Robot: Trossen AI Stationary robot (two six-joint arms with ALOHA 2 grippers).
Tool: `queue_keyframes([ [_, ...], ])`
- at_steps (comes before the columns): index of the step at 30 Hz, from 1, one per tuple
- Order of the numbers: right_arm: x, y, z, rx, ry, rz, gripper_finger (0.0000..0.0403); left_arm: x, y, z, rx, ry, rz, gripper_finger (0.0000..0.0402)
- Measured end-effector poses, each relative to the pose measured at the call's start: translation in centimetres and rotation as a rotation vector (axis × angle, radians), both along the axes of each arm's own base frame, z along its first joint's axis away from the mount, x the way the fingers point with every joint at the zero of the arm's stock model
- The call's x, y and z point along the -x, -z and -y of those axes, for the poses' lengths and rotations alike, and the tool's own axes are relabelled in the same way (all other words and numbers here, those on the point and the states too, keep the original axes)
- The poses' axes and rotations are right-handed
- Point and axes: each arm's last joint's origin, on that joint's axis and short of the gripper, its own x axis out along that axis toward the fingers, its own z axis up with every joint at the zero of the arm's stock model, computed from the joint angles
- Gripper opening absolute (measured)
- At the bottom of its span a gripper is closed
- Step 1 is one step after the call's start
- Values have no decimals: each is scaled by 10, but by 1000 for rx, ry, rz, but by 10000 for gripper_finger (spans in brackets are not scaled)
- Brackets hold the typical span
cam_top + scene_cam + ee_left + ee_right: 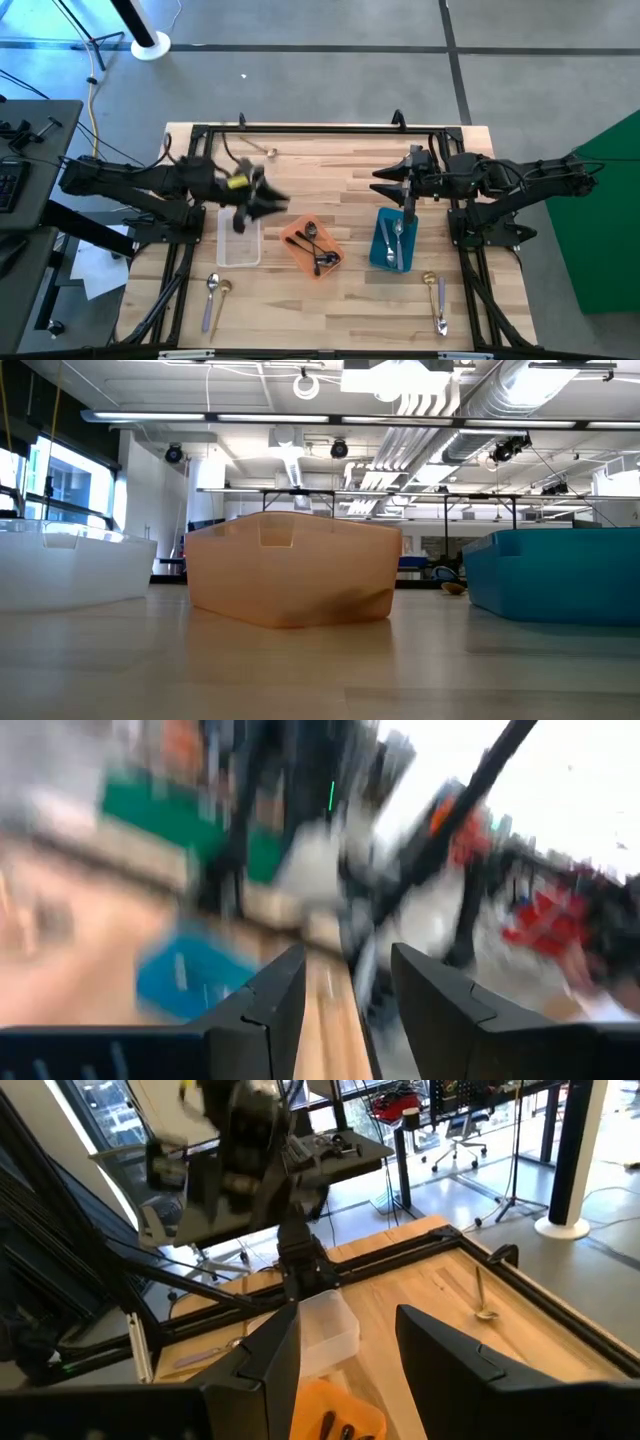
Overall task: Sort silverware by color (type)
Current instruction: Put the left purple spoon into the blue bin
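Spoons lay split by finish: dark ones in orange tray (300, 252), silver ones in blue tray (382, 240), clear tray (240, 250) bare. We saw left gripper (268, 199) and right gripper (385, 172) fingers spread, holding nothing, raised above table. 5 loose spoons (214, 294) waited on table.

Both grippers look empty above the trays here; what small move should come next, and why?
Probably the left gripper, open and empty over the clear tray, should reach toward the stray spoon near the table's far edge; that tray holds nothing, and the spoon lies unsorted.
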Motion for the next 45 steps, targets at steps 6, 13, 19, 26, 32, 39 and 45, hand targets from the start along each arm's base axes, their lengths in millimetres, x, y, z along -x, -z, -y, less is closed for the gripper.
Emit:
queue_keyframes([
  [6, 1, 5, 0, -1, 2, -49, 151, 23, 15, 39, 247, 132, -422, 138],
  [13, 2, 8, 0, 9, 7, -80, 151, 54, 40, 82, 570, 32, -863, 138],
  [19, 2, 8, 2, 33, 73, -88, 151, 64, 68, 108, 641, -213, -1103, 138],
  [26, 2, 9, 6, 62, 112, -99, 151, 62, 101, 139, 588, -294, -1346, 138],
  [32, 2, 9, 11, 55, 137, -99, 151, 59, 128, 160, 518, -347, -1474, 138],
  [39, 2, 9, 13, 56, 146, -100, 151, 55, 150, 170, 346, -253, -1571, 138],
  [45, 2, 9, 13, 57, 145, -100, 151, 54, 162, 172, 61, 3, -1576, 138],
])
